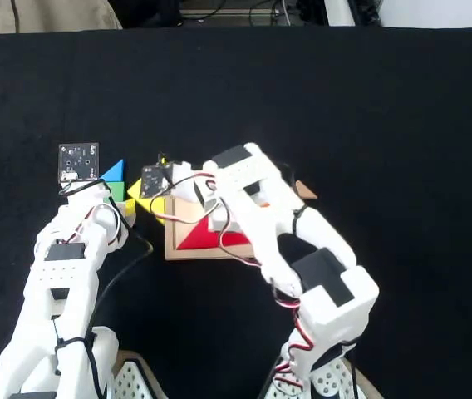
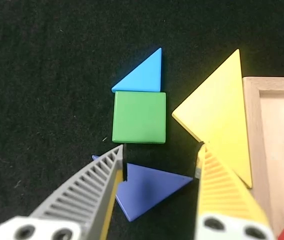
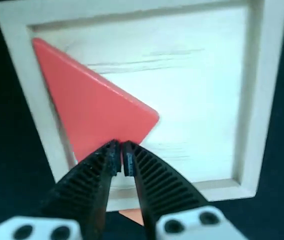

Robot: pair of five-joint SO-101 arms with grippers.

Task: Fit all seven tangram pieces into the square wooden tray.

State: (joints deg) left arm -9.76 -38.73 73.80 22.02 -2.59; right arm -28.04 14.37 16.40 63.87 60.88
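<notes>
The square wooden tray (image 3: 262, 100) holds a large red triangle (image 3: 92, 115) lying flat against one corner. My right gripper (image 3: 120, 156) is shut with nothing between its fingers, its tips just over that triangle's edge. My left gripper (image 2: 158, 157) is open and straddles a dark blue triangle (image 2: 149, 187) on the black cloth. Beyond it lie a green square (image 2: 138, 117) and a light blue triangle (image 2: 142, 75). A large yellow triangle (image 2: 219, 115) rests against the tray's outer rim (image 2: 254, 100). From above, the tray (image 1: 174, 245) sits under the right arm.
An orange piece (image 1: 307, 191) lies on the cloth just beyond the tray's far right corner, and its tip (image 3: 132, 216) peeks out past the tray rim. Black cloth covers the whole table (image 1: 385, 125), with open room at the far side and right.
</notes>
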